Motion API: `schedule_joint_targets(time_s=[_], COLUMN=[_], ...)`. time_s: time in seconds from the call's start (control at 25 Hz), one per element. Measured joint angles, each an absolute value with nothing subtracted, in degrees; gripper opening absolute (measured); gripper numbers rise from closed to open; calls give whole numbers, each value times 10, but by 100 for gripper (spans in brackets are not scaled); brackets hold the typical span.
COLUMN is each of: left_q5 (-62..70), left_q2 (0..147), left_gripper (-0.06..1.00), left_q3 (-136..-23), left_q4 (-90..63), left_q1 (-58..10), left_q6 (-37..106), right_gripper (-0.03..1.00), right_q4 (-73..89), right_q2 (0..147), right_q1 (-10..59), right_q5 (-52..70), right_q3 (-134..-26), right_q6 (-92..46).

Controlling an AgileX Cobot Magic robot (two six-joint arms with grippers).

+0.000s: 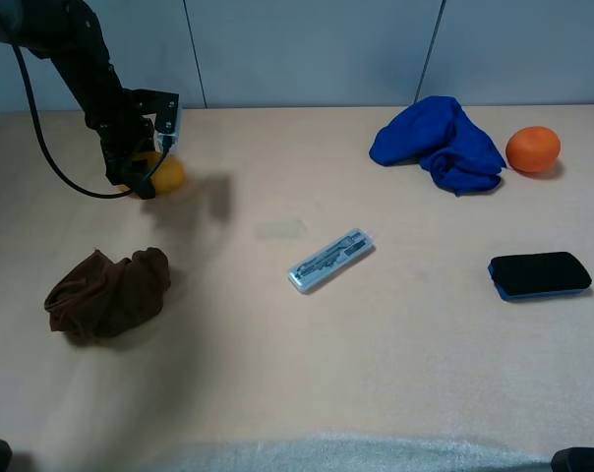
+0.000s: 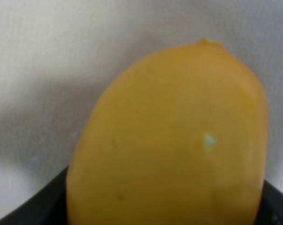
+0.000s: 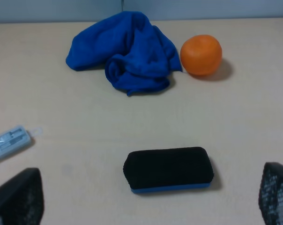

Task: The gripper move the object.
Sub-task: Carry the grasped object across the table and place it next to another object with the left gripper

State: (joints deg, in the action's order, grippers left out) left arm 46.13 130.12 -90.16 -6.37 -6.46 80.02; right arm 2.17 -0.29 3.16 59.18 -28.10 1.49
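At the far left of the bench [image 1: 376,344], we find the left claw [image 1: 143,179] clamped on the yellow object [image 1: 171,175]. Grasp looks made; we judge the carrying remains.

We see smooth, matt skin on the mango [image 2: 169,140]. The blue rag [image 1: 440,143] and brown rag [image 1: 108,293] look like soft cloth.

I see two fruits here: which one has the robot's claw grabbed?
The yellow oval fruit at the far left, clamped in the left gripper. The round orange lies untouched at the far right, beside the blue cloth.
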Motion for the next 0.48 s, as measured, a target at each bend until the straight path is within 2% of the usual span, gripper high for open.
schedule_joint_targets(time_s=[0.48], left_q5=[463], left_q2=[1265], left_gripper=[63], left_q3=[-902], left_q4=[-79], left_q1=[-65], left_q6=[787], right_gripper=[69], right_q4=[22], right_q2=[-3], right_q1=[32], right_q5=[592], right_q3=[-281], right_q6=[15])
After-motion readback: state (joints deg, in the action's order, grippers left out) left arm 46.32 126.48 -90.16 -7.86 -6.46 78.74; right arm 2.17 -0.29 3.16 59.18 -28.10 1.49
